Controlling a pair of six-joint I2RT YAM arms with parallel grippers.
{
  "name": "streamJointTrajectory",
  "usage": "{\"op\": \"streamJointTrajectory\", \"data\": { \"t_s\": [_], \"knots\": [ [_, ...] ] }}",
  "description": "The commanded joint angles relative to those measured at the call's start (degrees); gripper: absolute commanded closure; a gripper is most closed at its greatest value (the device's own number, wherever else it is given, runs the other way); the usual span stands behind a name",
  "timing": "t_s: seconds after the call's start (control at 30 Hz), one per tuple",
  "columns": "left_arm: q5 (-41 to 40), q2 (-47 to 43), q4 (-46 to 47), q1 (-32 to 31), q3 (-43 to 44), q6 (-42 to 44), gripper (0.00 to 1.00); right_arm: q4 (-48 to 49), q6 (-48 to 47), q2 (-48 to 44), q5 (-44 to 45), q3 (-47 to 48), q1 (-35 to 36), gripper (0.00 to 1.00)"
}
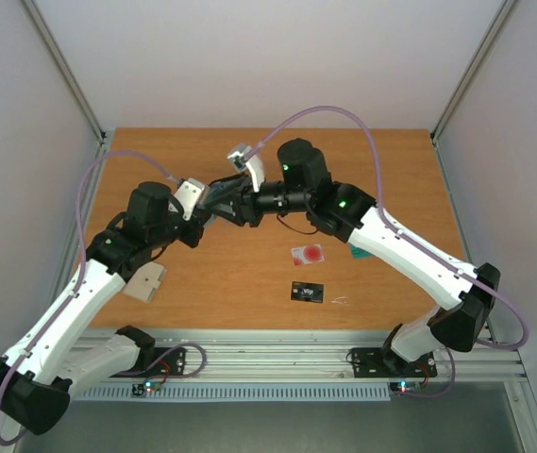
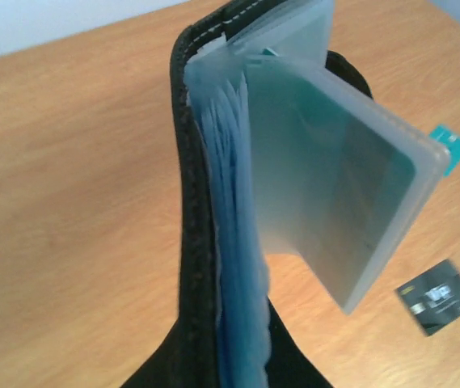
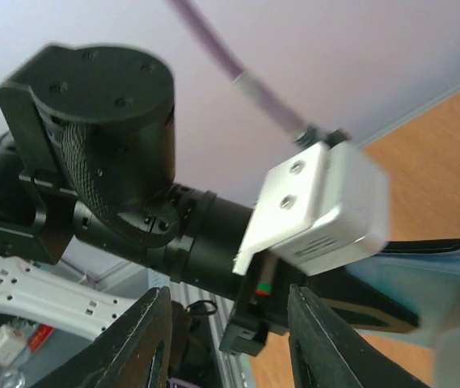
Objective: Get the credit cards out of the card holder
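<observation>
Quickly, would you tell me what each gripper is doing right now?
Left gripper: shut on the card holder, which hangs open.
Right gripper: open, holding nothing.

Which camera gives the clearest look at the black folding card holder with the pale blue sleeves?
Left wrist. The black folding card holder fills that frame, open and seen edge-on, with its pale blue sleeves fanned out. Top external shows it only as a small dark shape with no detail. Right wrist catches just a blurred strip at the right border.

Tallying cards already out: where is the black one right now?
The black card lies flat on the table, right of centre in the top view, just toward the near edge from the red-spotted white card.
</observation>
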Motion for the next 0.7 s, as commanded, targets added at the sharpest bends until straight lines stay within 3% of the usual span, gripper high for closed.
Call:
{"op": "streamJointTrajectory", "data": {
  "t_s": [0.0,0.2,0.43,0.67],
  "knots": [
    [3.8,-0.6,4.1,0.1,2.1,-14.6,1.0,0.7,-3.8,1.9,3.5,0.7,2.0,0.6],
    [12.3,-1.9,13.0,0.6,1.1,-17.8,1.0,1.8,-4.5,3.0,7.1,-1.4,2.0,0.63],
    [15.9,-3.4,15.5,1.3,0.2,-18.3,1.0,-4.7,-5.0,2.7,22.7,-1.2,0.9,0.67],
    [29.2,-7.3,29.1,2.9,-4.7,-18.6,1.0,-11.1,-9.4,-1.3,18.9,-0.6,-3.8,0.66]
  ]
}}
